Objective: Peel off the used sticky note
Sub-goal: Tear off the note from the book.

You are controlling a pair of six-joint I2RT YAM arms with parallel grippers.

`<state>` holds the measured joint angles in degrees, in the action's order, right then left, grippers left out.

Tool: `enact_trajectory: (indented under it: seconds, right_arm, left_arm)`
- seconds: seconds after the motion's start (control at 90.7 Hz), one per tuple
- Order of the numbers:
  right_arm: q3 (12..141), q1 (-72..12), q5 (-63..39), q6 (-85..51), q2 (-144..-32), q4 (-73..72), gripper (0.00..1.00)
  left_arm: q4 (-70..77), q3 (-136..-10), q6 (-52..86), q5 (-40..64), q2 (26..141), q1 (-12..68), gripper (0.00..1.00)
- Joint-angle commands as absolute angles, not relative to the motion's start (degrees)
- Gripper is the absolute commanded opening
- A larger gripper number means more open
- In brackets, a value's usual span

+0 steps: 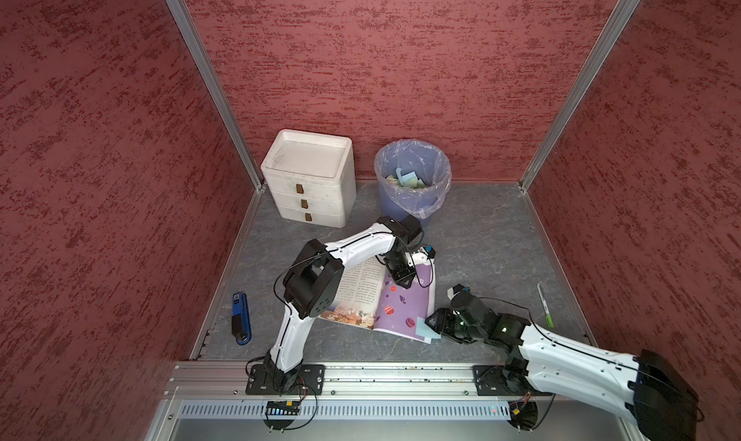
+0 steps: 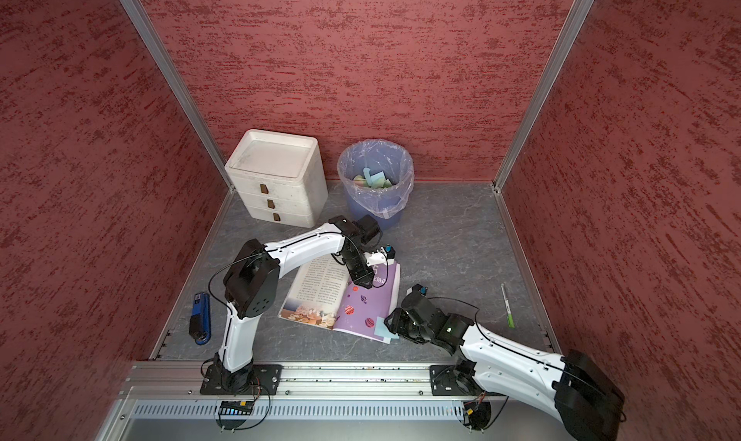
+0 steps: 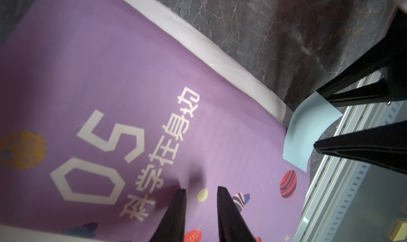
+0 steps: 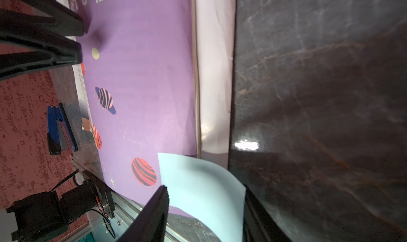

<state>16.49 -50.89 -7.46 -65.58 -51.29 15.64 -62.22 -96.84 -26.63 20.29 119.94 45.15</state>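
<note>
Right claw: the right gripper (image 4: 204,188) has its jaws apart, one black finger on each side of the lifted flap. No pinch is visible yet.
Note: the pale blue paper sticky note (image 4: 193,175) sits on the near outer corner of the purple page and overhangs the page edge toward the right arm.
Note heading: the stuck part lies flat on the page. The free edge curls upward and points off the book, into the right gripper.
Long axis: the note looks near square, so no clear long axis. The curl's fold line runs roughly along the page's outer edge.
Book: an open paperback book with a purple illustrated page (image 1: 401,306) lies flat on the grey marbled tabletop (image 1: 481,238).
Left claw: the left gripper (image 3: 201,191) has its jaws a narrow gap apart with nothing between them. Its tips are just above the purple page, well apart from the note.
Bin: a blue plastic wastebasket with clear liner (image 1: 413,202) stands behind the book and holds coloured paper slips.
Progress: early. The approach is done but the grasp is not, and the adhesive edge looks attached. Left to do: pinch, peel, and probably bin the note.
</note>
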Motion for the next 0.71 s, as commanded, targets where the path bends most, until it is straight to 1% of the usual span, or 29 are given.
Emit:
enact_trajectory:
  seconds: [0.0, 0.055, 0.242, 0.463, 0.54, 0.617, 0.694]
  right_arm:
    - [17.76, -50.61, -7.74, -63.88, -50.67, 15.59, 0.46]
    - [18.05, -50.61, -7.65, -63.41, -50.50, 16.04, 0.42]
    - [20.98, -50.62, -5.98, -60.60, -50.69, 21.04, 0.33]
    - [26.49, -50.62, -3.77, -55.30, -53.69, 27.09, 0.10]
    - [27.96, -50.58, -3.72, -53.64, -55.32, 28.18, 0.04]
    - [29.34, -50.69, -3.67, -51.84, -56.42, 29.12, 0.00]
    - [30.72, -50.78, -3.53, -50.24, -56.62, 29.95, 0.00]
  left_arm:
    - [-63.27, -100.31, -27.74, 19.57, 122.42, 46.58, 0.27]
    - [-63.91, -102.00, -28.00, 19.51, 123.48, 47.16, 0.27]
    - [-65.38, -106.88, -28.73, 19.18, 127.70, 48.69, 0.27]
    - [-65.30, -108.34, -29.04, 18.55, 131.85, 49.65, 0.27]
    - [-65.21, -108.69, -29.13, 18.46, 132.87, 49.66, 0.27]
    - [-65.07, -108.72, -29.21, 18.38, 133.44, 49.53, 0.27]
    - [-65.10, -108.83, -29.18, 18.37, 133.99, 49.40, 0.26]
